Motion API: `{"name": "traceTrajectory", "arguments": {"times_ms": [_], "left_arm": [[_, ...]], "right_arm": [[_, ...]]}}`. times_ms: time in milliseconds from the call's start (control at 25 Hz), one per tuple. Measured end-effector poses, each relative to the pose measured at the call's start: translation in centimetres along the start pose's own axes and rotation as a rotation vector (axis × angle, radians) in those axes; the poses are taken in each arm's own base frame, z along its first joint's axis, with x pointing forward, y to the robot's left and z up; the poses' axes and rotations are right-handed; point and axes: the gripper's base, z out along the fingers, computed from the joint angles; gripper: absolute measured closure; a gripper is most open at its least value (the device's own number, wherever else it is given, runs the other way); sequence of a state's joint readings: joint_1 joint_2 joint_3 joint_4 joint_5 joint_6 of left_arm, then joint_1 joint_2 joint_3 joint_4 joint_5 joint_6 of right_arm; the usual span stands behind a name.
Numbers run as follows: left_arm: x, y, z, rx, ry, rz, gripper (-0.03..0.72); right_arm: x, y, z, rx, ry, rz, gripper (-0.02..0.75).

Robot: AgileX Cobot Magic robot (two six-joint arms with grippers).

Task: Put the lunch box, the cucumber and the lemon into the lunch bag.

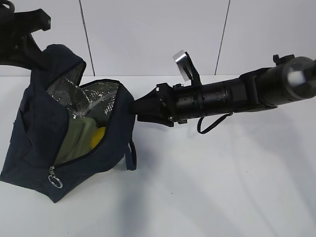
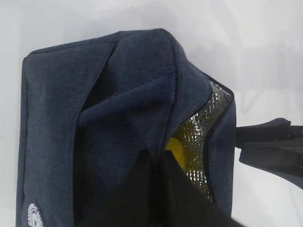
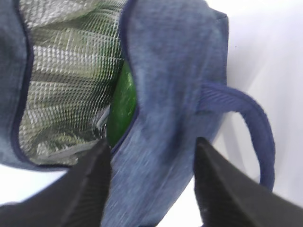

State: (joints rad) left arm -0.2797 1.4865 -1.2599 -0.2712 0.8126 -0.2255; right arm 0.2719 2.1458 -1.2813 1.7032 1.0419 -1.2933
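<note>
Right fingers (image 3: 151, 184) straddle lunch bag (image 3: 165, 94) wall, cucumber (image 3: 122, 106) inside

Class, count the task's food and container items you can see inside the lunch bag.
3: lunch box with lemon beside it, and cucumber against the wall of the lunch bag.
</note>
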Motion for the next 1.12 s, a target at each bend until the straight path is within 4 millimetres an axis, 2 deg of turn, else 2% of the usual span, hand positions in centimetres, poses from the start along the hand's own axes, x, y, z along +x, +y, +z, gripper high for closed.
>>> {"name": "traceTrajectory", "arguments": {"times_ms": [120, 480, 720, 1120], "left_arm": [[0.0, 0.0, 0.0, 0.001, 0.0, -0.001, 0.693], [0.0, 0.0, 0.0, 0.001, 0.0, -0.001, 0.693], [0.0, 0.0, 0.0, 0.003, 0.001, -0.003, 0.693], [0.0, -0.1, 0.0, 0.012, 0.003, -0.012, 0.693]], "right_arm": [[-0.2, -0.4, 0.4, -0.022, -0.003, -0.003, 0.372], [-0.5, -1.2, 1.0, -0.063, -0.01, 0.005, 0.383], [-0.2, -1.5, 1.2, -0.073, -0.008, 0.018, 0.456], [0.0, -1.5, 1.5, -0.086, -0.004, 0.023, 0.467]]}}
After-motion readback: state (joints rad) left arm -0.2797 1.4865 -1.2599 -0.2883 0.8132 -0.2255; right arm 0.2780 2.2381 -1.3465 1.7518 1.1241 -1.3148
